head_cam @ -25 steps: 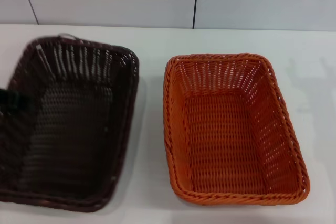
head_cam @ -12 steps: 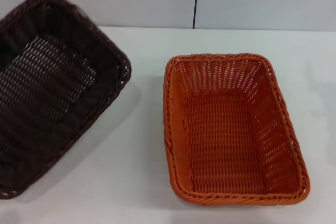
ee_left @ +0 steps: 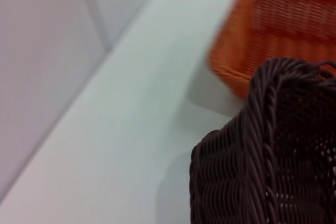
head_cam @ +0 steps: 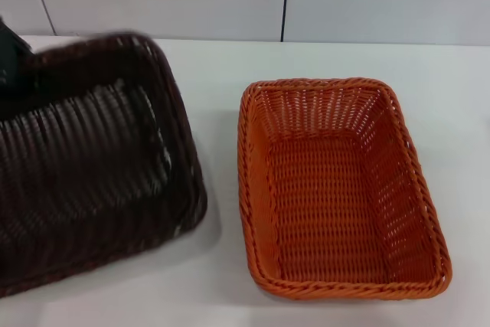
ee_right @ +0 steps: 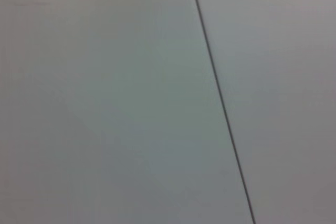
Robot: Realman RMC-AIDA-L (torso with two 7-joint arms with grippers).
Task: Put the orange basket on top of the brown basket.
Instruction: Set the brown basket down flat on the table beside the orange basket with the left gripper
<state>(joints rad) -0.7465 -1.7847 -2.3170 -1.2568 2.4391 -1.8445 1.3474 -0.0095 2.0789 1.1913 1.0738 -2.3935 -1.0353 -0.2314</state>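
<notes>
- Head view: the orange basket (head_cam: 341,189) sits flat on the table (head_cam: 222,281), untouched.
- Beside it, the brown basket (head_cam: 92,181) hangs tilted, apparently carried at the left tool (head_cam: 11,59); its grip cannot be told.
- Judgement: level the brown basket first, then stack orange.
- Right tool unseen.

brown basket (head_cam: 92,166) motion-blurred and cut off at head view's left edge, left gripper (head_cam: 9,51) mostly out of frame, fingers unseen, orange basket (ee_left: 278,30) blurred and cropped in left wrist view

No readable text, labels, brands or numbers anywhere I can see, not on the baskets, the table or the wall panels.
</notes>
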